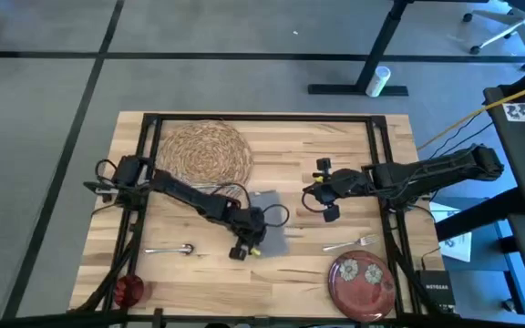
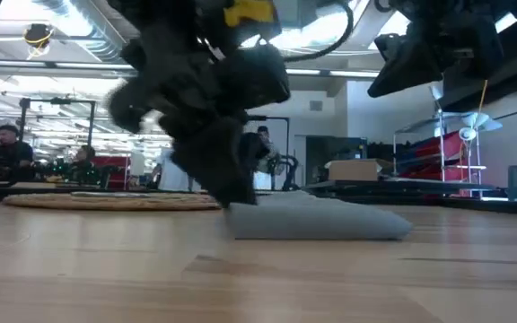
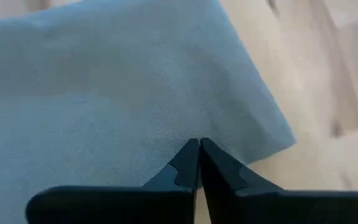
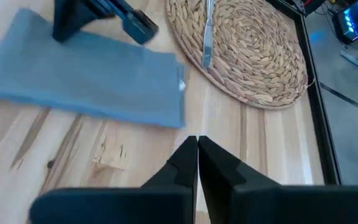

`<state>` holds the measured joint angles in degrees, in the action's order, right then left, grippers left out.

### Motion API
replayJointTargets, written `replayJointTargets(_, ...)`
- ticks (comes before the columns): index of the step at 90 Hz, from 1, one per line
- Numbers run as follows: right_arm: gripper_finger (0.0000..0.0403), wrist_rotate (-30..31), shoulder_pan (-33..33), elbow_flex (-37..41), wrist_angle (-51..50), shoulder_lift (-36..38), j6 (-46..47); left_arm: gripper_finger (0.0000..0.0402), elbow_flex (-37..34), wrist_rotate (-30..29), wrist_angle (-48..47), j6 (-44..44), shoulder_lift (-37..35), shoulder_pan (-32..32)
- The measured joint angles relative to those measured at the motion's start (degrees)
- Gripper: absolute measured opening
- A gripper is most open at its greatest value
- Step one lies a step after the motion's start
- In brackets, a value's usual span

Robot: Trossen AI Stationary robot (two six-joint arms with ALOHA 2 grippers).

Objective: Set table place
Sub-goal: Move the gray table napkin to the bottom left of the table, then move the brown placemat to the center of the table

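The gray napkin lies flat on the table at its middle. My left gripper is shut, with its tips down on the napkin near one corner. My right gripper is shut and holds nothing. It hangs above bare wood to the right of the napkin and shows raised in the low view. The round woven mat lies at the far left, with a silver piece of cutlery on it. My left gripper meets the napkin's top face close to a corner with its shut fingertips. It slants down from the table's left. Whether any cloth is caught between the tips, I cannot tell. The napkin lies flat on the wood.
A spoon lies near the left front, and a red cup stands at the front left corner. A fork lies front right, with the dark red flowered plate nearer the front edge. Black frame bars run along the table's sides.
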<state>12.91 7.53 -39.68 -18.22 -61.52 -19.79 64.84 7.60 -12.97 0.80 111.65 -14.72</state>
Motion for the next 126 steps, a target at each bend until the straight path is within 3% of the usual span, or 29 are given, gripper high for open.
replayJointTargets(51,0.0,-0.5,0.0,0.0,-0.5,0.0,0.0,0.0,-0.4,0.5,-17.5,-12.7,-5.0,-13.5)
replayJointTargets(99,0.0,-0.5,0.0,0.0,-0.4,0.0,0.0,0.0,-0.4,1.2,-18.8,-32.0,-5.6,-26.7)
replayJointTargets(126,0.0,-0.5,0.0,0.0,0.3,0.0,0.0,0.0,-0.4,-6.3,-20.0,-34.6,-15.3,-26.6)
